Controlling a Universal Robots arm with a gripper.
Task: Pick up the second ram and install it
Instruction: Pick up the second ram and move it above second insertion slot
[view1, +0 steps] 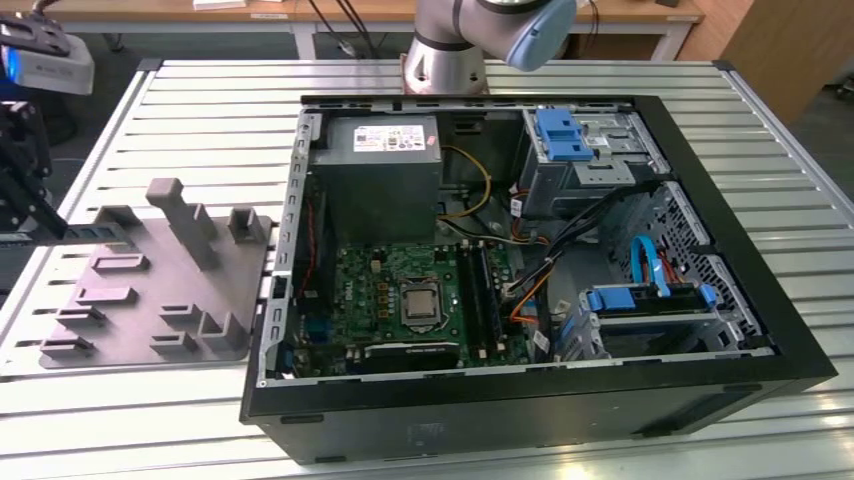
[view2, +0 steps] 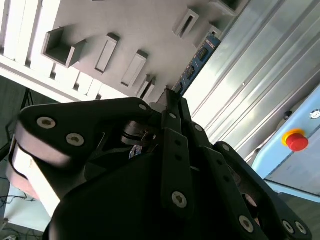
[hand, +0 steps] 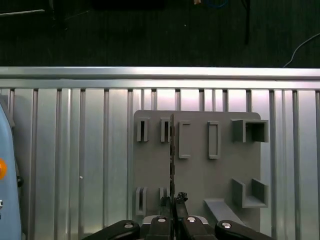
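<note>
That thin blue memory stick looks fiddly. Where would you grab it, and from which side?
Probably pinch its two broad faces, coming in over a thin edge: the second ram is a thin flat board, and the gripper grips it that way by the gray tray.

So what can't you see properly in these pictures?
The second ram: the first wrist view sees it edge-on, so its faces are hidden.
Its held end: the gripper covers it in the second wrist view.
The motherboard memory slots: too small in the exterior view to tell which are filled.
</note>
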